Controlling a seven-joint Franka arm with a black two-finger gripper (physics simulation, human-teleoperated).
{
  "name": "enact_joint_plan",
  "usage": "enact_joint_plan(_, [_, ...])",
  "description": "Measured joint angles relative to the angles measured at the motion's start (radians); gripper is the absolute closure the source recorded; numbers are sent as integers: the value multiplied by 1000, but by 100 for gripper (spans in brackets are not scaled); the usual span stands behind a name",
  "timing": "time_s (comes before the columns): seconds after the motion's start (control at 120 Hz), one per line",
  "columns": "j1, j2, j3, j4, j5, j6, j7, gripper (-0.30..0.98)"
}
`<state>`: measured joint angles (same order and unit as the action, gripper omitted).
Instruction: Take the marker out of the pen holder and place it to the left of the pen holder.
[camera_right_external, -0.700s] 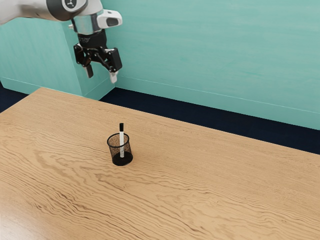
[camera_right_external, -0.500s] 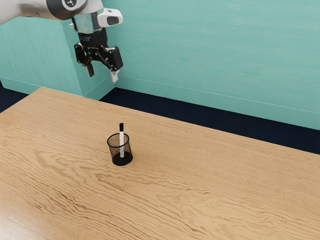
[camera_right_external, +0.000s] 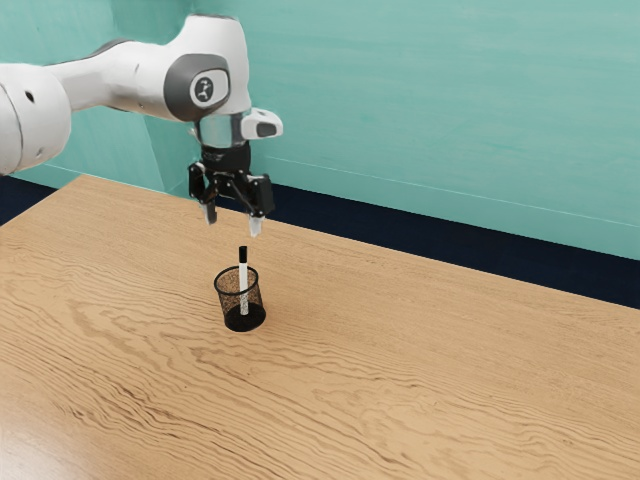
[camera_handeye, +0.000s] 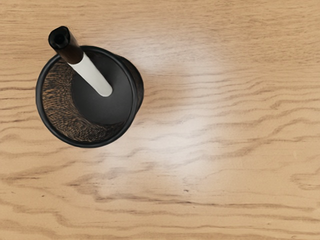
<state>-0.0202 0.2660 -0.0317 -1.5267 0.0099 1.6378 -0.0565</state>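
My end effector (camera_right_external: 232, 222) is in the air over the tabletop (camera_right_external: 420, 350), pointing down, its two fingers (camera_right_external: 255, 227) spread well apart with nothing pinched in the gap. One finger looks dark and the other pale. In the exterior view I see it higher up than the marker (camera_right_external: 243, 272) and apart from it. The white arm (camera_right_external: 135, 78) carrying it comes in from the exterior view's left, with dark grey around its round joint.

The marker is in the pen holder (camera_right_external: 237, 292), standing almost upright, black cap up and white barrel down. The cap rises clear of the rim, and I can make out the lower barrel through the mesh. My wrist view looks down into the holder and shows the barrel's lower end over the dark base; I can't tell whether the marker touches the rim.

The holder itself is black mesh with a round rim and a solid dark bottom. It stands upright on the tabletop, somewhat toward the exterior view's left. The tabletop is light wood with wavy grain, and a pale sheen lies on it beside the holder in my wrist view. On the far side I see dark blue floor (camera_right_external: 420, 222) and a teal wall (camera_right_external: 450, 110).
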Motion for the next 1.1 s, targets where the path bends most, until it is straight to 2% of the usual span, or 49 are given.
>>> enact_joint_plan(0.133, [1, 78, 4, -12, -8, 67, -16, 0])
enact_joint_plan(0.258, [2, 202, 81, 157, -87, 31, -27, 0])
enact_joint_plan(0.333, [5, 240, 128, 218, -109, -18, -31, 0])
enact_joint_plan(0.458, [5, 331, 148, 317, -132, -67, -25, 0])
enact_joint_plan(0.558, [4, 385, 171, 343, -137, -80, -5, 0])
enact_joint_plan(0.783, [4, 417, 177, 349, -117, -95, 41, 0])
enact_joint_plan(1.1, [3, 448, 170, 350, -114, -1, 92, 0])
